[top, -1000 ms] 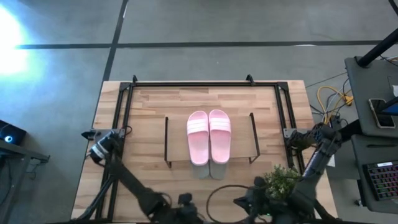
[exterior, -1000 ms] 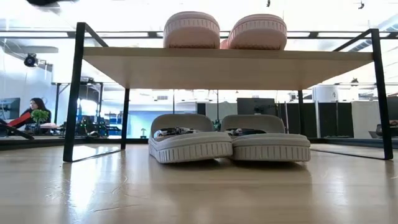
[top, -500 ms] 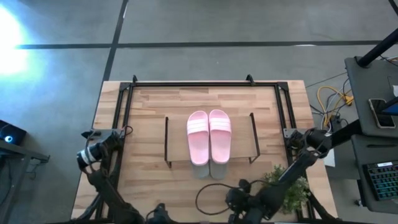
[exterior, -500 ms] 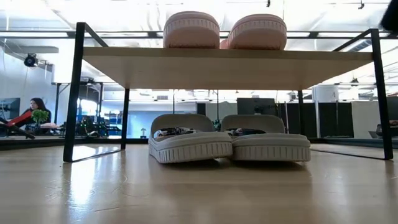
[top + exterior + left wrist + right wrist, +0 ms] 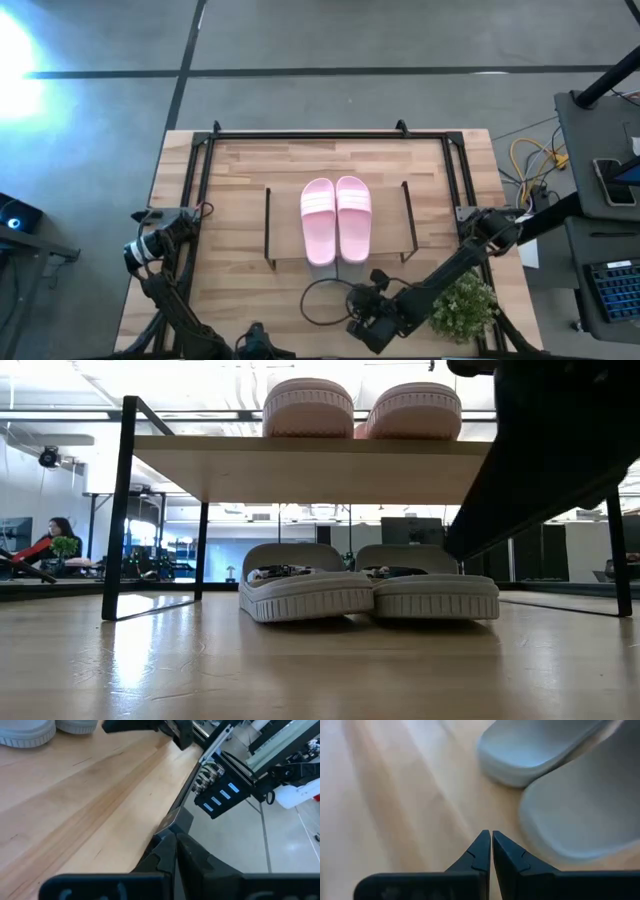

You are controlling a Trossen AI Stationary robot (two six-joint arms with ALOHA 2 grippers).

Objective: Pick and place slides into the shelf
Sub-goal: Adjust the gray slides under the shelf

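1. Seemingly done with its share, the left gripper is waiting at the bench's near edge, a little left of the middle, with its jaws pressed together and nothing between them.
2. Moving rightward, the shelf is standing mid-bench, and the two pale pink slides are lying side by side, touching, on its plank top.
3. Below them, the two grey-green slides are sitting together on the bench under the plank, so all four are looking placed.
4. Judging by their thick moulded soles, the slides are probably handling as light, springy foam: soft enough to dent under a hard pinch, not fragile, and a little slick on the smooth sole rim. The broad strap, or a sole edge pinched across its thickness, is looking like the best hold.
5. Further right, the right gripper is hanging low just in front of the grey-green pair, near the shelf's front edge, its jaws closed on nothing.
6. From above, the plank and the pink pair are hiding nearly all of the grey-green slides; only their near ends are peeking out.
7. At bench level, the right arm is blocking the shelf's right end frame and part of the plank.
8. At the near right corner, a small green plant is standing beside that arm.
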